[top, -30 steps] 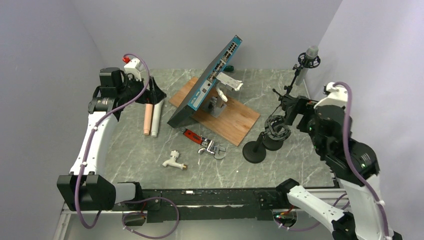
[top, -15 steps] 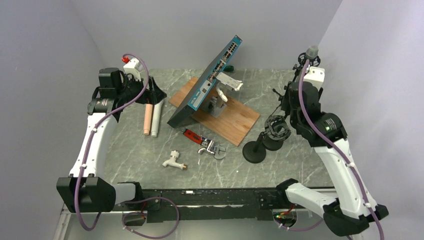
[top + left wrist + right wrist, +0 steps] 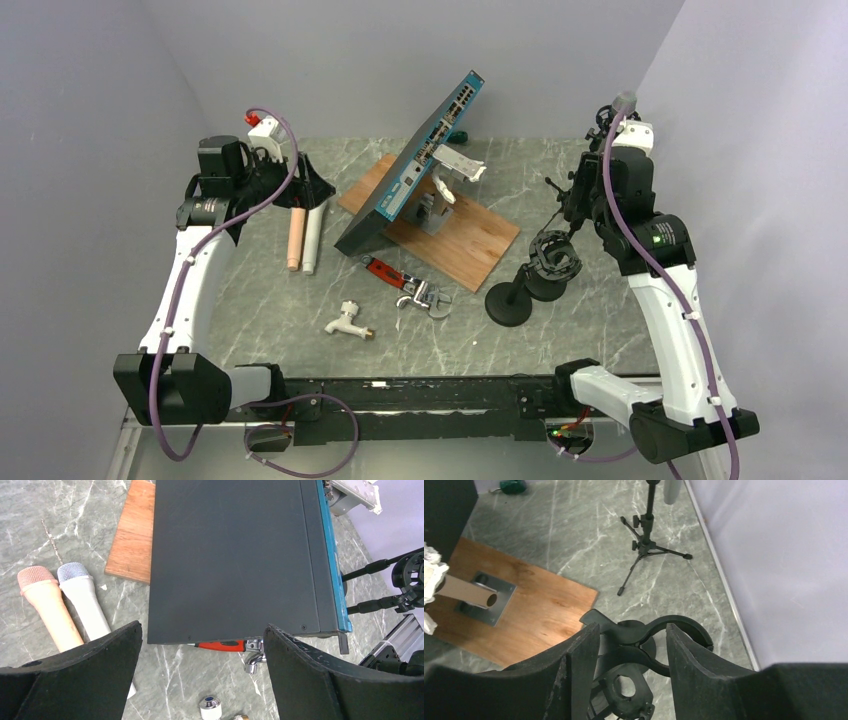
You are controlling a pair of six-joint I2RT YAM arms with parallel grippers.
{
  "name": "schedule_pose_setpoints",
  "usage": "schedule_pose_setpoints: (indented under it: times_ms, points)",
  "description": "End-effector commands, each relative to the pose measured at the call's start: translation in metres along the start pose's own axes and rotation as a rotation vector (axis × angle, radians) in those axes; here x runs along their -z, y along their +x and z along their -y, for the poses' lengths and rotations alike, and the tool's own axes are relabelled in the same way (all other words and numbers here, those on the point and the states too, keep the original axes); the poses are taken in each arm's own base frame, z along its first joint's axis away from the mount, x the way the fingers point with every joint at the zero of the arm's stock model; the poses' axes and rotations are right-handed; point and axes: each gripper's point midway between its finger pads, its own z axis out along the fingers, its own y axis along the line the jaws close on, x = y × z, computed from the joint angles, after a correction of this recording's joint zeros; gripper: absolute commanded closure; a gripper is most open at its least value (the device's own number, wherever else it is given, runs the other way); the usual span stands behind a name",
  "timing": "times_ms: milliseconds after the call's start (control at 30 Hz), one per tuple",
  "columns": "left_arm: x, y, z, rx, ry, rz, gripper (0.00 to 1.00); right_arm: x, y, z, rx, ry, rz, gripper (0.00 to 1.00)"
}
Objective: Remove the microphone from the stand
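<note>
The grey microphone (image 3: 623, 102) sits upright in the clip atop a black tripod stand (image 3: 647, 544) at the far right corner; only its lower end (image 3: 672, 490) shows at the top edge of the right wrist view. My right gripper (image 3: 631, 637) is raised in front of and below the microphone, apart from it, pointing forward and slightly down. Its jaws stand partly apart and hold nothing; an empty black clip (image 3: 684, 630) shows beyond them. My left gripper (image 3: 202, 629) hangs wide open at the far left, holding nothing.
A tilted network switch (image 3: 415, 170) leans over a wooden board (image 3: 475, 240). Two round-base stands with empty mounts (image 3: 512, 298) stand below my right gripper. A pink microphone (image 3: 295, 238), a white microphone (image 3: 313, 235), a red wrench (image 3: 398, 279) and a faucet (image 3: 348, 322) lie on the table. The right wall (image 3: 784, 565) is close.
My right arm has swung down and back toward the tripod stand, and its jaws have narrowed from wide to partly apart. The left arm has not moved.
</note>
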Motion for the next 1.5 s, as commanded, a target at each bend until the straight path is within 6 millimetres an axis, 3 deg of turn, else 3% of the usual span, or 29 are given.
schedule_pose_setpoints:
  times_ms: [0, 233, 500, 800, 1167, 1300, 1467]
  points:
    - [0.005, -0.012, 0.011, -0.024, 0.038, 0.044, 0.07, 0.01, -0.027, -0.014, -0.022, -0.098, 0.082, 0.46]
    - [0.005, -0.011, 0.01, -0.023, 0.037, 0.042, 0.07, -0.003, -0.002, -0.013, 0.027, -0.079, 0.014, 0.57]
    - [0.007, -0.013, 0.012, -0.027, 0.043, 0.047, 0.07, -0.01, 0.038, -0.009, 0.035, -0.047, -0.1, 0.57]
    - [0.008, -0.014, 0.016, -0.029, 0.055, 0.054, 0.07, -0.021, 0.102, -0.013, 0.015, -0.053, -0.243, 0.56]
    - [0.006, -0.012, 0.016, -0.021, 0.065, 0.048, 0.07, -0.03, 0.155, -0.009, -0.033, -0.013, -0.322, 0.57]
    - [0.006, -0.013, 0.018, -0.021, 0.074, 0.051, 0.07, -0.035, 0.151, -0.009, -0.045, -0.003, -0.289, 0.57]
    - [0.004, -0.011, 0.018, -0.013, 0.084, 0.048, 0.07, -0.043, 0.102, -0.01, -0.024, 0.015, -0.192, 0.53]
